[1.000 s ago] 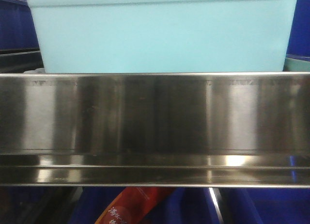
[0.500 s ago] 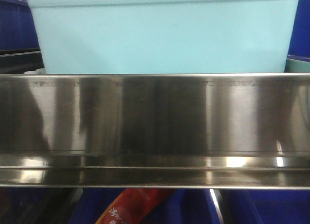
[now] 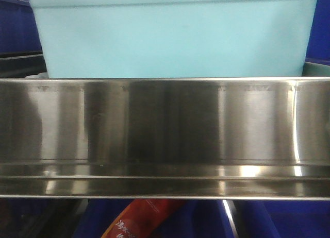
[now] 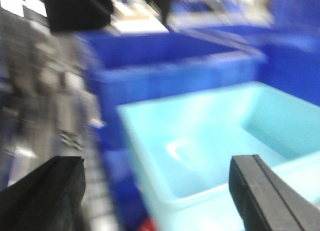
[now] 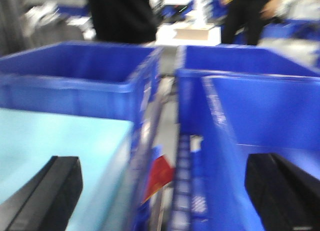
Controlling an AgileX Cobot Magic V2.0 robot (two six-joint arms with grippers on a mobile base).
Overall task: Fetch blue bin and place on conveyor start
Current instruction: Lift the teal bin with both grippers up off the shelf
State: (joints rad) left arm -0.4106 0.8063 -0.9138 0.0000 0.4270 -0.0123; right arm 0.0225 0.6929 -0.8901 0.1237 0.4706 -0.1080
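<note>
The blue bin point(image 3: 175, 39) sits on the shelf, tucked right behind the stainless-steel rail point(image 3: 165, 124), with its rolled rim at the very top of the front view.

Over to the left wrist camera: the left gripper point(image 4: 155, 191) hangs above the bin's near end, jaws spread wide and nothing between them. One finger point(image 4: 42, 193) is outside the tub's wall. The other finger point(image 4: 270, 196) is over the near rim, and the pale hollow interior opens up ahead of the gripper. That picture is badly smeared, so I can't say whether either finger touches the plastic. Just past the tub, ahead of the left gripper, stands a dark blue bin point(image 4: 170, 66).

Now the right gripper point(image 5: 165, 191): it is released too, fingers far apart and empty. The pale tub lies under its left finger point(image 5: 45, 191), while its right finger point(image 5: 282, 191) sits over one of the dark blue bins point(image 5: 260, 116). Down in the gap between the fingers a red packet point(image 5: 160, 173) pokes up. Far ahead of this gripper stand two dark-clad figures point(image 5: 120, 16), out of focus.
</note>
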